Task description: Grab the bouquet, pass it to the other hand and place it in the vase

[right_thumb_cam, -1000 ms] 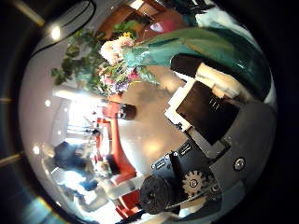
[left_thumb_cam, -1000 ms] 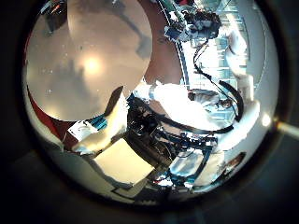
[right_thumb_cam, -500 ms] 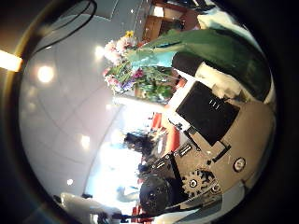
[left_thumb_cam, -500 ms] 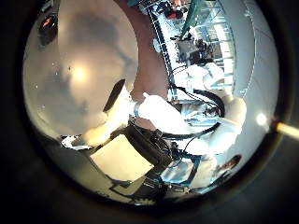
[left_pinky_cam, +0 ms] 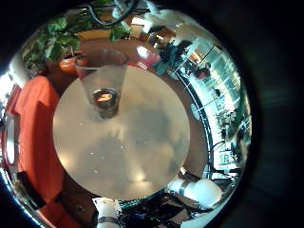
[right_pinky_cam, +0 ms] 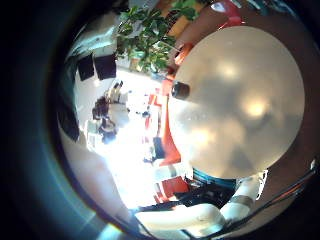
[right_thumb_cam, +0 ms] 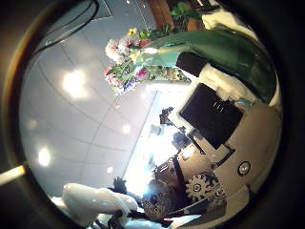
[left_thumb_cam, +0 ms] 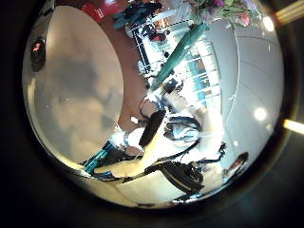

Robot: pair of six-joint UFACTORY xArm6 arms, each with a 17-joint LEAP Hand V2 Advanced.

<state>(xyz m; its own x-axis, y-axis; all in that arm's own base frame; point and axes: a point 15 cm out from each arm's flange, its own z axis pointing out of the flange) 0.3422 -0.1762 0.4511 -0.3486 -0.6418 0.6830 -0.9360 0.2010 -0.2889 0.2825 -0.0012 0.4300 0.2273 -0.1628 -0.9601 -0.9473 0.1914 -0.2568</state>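
Note:
In the right thumb side palm view my right hand's fingers [right_thumb_cam: 214, 110] are curled round the bouquet's wrapped stems [right_thumb_cam: 205, 48]; its flowers [right_thumb_cam: 129, 62] stand out against the ceiling. The left thumb side palm view shows the bouquet [left_thumb_cam: 180, 52] held up above the round table [left_thumb_cam: 76, 104], a short way from my left hand's fingers [left_thumb_cam: 150, 128], which are relaxed and hold nothing. The clear glass vase [left_pinky_cam: 103, 84] stands upright on the table [left_pinky_cam: 133, 142] in the left little finger side palm view. It also shows in the right little finger side palm view [right_pinky_cam: 180, 88].
An orange seat [left_pinky_cam: 33, 133] runs along the table's edge, with potted plants [left_pinky_cam: 57, 43] behind the vase. The right little finger side palm view shows the round table [right_pinky_cam: 240, 110] and a white arm [right_pinky_cam: 200, 215] below it.
The right hand's view has swung up, so the bouquet now stands against the ceiling. The left thumb side view has turned, and the bouquet has come into it.

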